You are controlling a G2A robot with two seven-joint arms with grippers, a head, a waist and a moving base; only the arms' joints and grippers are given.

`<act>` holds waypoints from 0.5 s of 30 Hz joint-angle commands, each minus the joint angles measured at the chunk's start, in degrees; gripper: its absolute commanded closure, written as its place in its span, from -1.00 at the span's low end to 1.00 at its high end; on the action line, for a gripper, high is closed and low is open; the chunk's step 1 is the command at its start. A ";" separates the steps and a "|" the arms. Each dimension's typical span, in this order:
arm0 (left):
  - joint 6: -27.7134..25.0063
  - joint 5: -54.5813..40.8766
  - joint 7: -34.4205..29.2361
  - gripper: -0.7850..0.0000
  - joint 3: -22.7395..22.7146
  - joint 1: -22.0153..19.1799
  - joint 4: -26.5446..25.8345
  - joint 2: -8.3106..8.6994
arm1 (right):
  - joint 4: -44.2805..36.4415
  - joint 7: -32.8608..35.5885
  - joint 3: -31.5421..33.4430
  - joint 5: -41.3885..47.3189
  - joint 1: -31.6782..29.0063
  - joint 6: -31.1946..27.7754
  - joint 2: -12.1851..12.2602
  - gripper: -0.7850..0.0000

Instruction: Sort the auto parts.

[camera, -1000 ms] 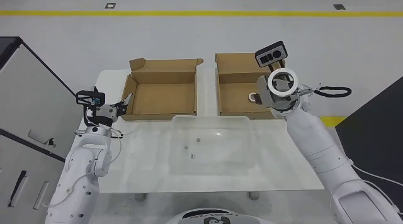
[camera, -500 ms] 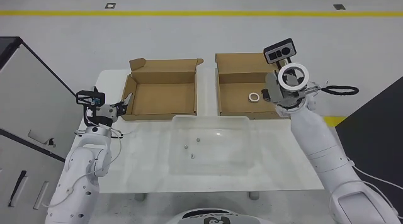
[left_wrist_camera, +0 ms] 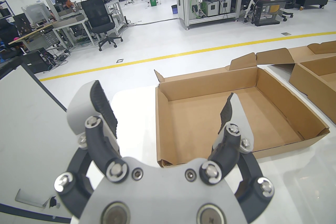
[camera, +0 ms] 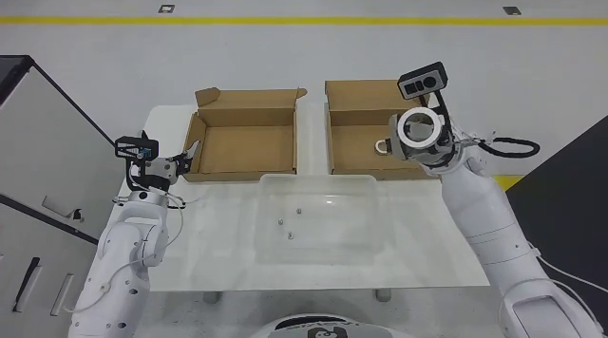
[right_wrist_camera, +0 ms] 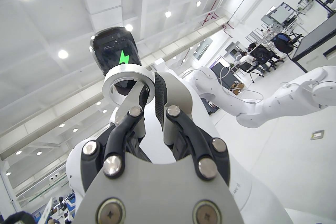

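One second has taken the right pincer (right_wrist_camera: 151, 88) out past the right cardboard box (camera: 353, 139) and back above its right edge, clamped on a smooth machined metal ring (right_wrist_camera: 123, 70) turned upward; so the ring looks not yet sorted. Meanwhile the left pincer (left_wrist_camera: 164, 89) stays wide open, empty, ribbed pads (left_wrist_camera: 103, 101) bare, beside the matte left box (left_wrist_camera: 223, 109).

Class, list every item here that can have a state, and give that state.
Left brown cardboard box: open, empty.
Right brown cardboard box: open, small pale ring inside.
Clear plastic tray: three small parts inside.
Silver metal ring: gripped, raised off the table.
Left hand: open, empty.
Right hand: shut on the silver metal ring.
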 commanded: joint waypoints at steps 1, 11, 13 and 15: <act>0.00 0.00 0.00 -1.00 0.00 0.00 0.00 0.00 | 0.03 0.64 0.24 1.64 -0.17 1.42 -0.08 1.00; 0.00 0.00 0.00 -1.00 0.00 0.00 0.00 0.00 | 0.05 1.44 0.63 4.04 -0.33 3.85 -0.32 1.00; 0.00 0.00 0.00 -1.00 0.00 0.00 0.00 0.00 | 0.05 1.44 0.63 4.04 -0.33 3.85 -0.32 1.00; 0.00 0.00 0.00 -1.00 0.00 0.00 0.00 0.00 | 0.05 1.44 0.63 4.04 -0.33 3.85 -0.32 1.00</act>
